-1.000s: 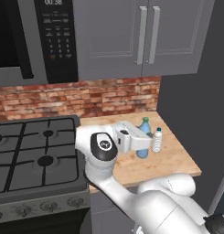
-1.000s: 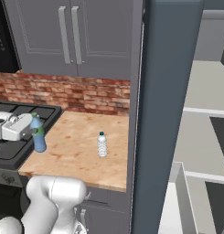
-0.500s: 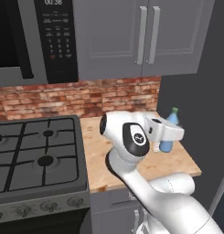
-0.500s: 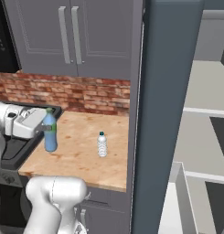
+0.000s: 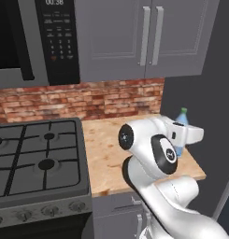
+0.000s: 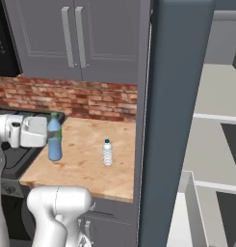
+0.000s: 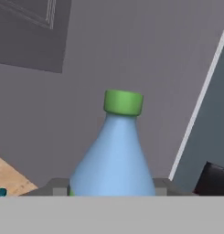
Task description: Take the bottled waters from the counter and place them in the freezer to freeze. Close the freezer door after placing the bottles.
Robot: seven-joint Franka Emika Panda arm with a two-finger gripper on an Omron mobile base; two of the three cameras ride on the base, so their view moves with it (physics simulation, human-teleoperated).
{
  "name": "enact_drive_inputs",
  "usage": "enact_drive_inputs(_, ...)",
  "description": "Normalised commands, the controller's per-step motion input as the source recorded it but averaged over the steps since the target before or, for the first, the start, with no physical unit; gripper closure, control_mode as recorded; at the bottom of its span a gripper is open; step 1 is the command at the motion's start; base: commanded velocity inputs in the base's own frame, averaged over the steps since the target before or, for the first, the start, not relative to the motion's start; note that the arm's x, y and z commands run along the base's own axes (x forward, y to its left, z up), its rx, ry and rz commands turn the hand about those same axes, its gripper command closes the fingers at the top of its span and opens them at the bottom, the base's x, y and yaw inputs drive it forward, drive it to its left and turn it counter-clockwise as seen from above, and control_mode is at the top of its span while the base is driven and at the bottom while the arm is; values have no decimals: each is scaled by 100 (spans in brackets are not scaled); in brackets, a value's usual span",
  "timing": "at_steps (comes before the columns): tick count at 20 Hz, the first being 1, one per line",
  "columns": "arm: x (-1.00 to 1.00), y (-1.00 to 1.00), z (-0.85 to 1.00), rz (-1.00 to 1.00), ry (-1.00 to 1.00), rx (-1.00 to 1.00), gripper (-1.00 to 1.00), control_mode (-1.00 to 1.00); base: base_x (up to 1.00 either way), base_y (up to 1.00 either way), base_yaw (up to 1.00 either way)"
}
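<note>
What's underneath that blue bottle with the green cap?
The blue bottle is upright in the pincer, and open space lies below it, in front of the wooden counter. Its base hangs clear of the wood. The clear bottle stands apart.

The tall slate freezer wall [image 6: 175, 120] stood between the bench [image 6: 85, 164] and the open shelves [image 6: 218, 118] to its right. Bare wood lay around the small clear bottle [image 6: 107, 152], apart from the blue bottle [image 6: 54, 136]. Wall cabinets [image 6: 76, 38] hung overhead.
</note>
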Motion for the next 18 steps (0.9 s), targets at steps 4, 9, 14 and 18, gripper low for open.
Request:
enact_drive_inputs(4, -5, -3, 0, 43, 0, 0, 100, -100, 0, 0, 0)
enact_drive_inputs(9, -2, 0, 12, 47, 0, 0, 100, -100, 0, 0, 0)
enact_drive_inputs(14, -25, 0, 6, 40, -1, 2, 100, -100, 0, 0, 0)
enact_drive_inputs(18, -39, 0, 0, 34, -9, 7, 100, -100, 0, 0, 0)
